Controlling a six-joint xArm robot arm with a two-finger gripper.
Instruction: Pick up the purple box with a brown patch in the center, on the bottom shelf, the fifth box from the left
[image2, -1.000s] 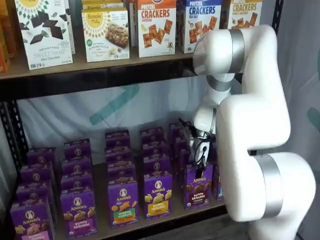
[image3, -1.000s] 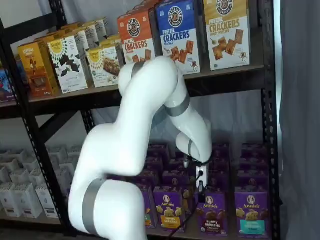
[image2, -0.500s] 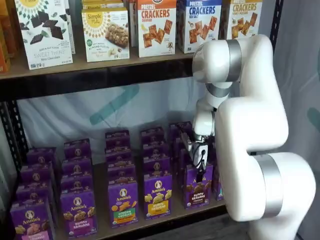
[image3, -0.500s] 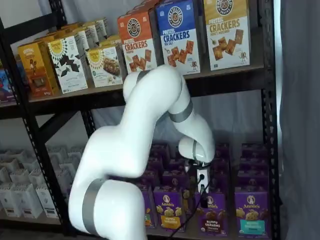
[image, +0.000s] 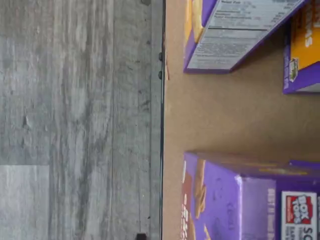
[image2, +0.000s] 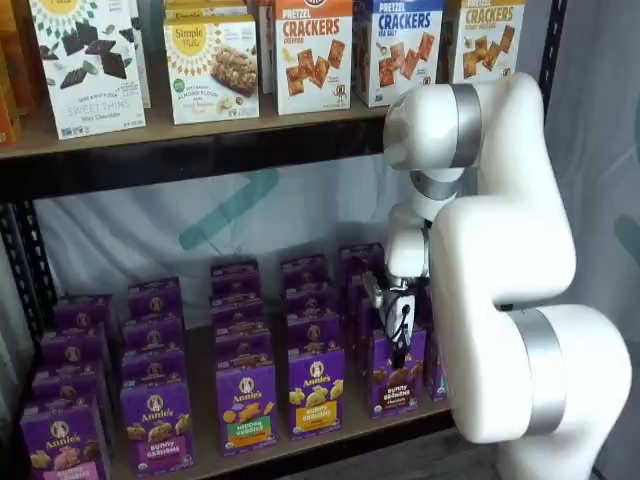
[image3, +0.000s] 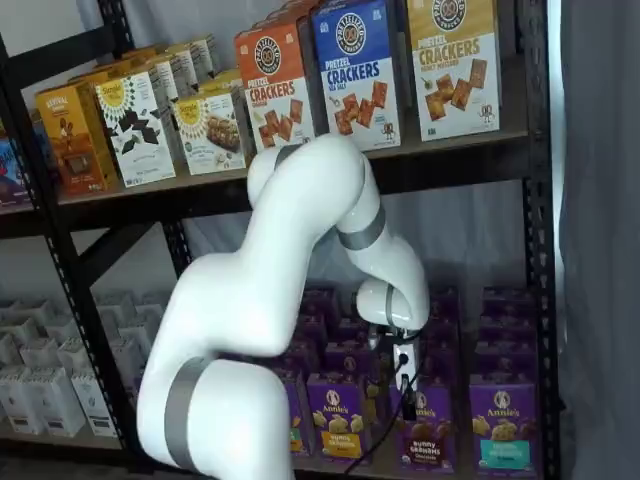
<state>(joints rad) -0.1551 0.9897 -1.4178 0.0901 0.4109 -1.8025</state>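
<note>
A white robot arm (image2: 500, 260) reaches over the bottom shelf (image2: 330, 432), its claw (image2: 398, 335) (finger gap impossible to judge) hanging just beside the front-row purple box (image2: 394, 372), among matching purple cartons.

A mock shop aisle, or a lab set up as one, is suggested. A black steel rack (image3: 533, 200) is stocked like a store shelf: cracker cartons (image3: 362, 70) are faced outward on the upper board, and purple snack cartons (image2: 246, 405) are lined in rows several deep on the tan board below. White boxes (image3: 45, 385) are ranged on a neighbouring rack to the left. Pale sheeting (image2: 250, 215) is hung behind the shelves, and grey wood-look flooring (image: 75, 120) is seen below.
</note>
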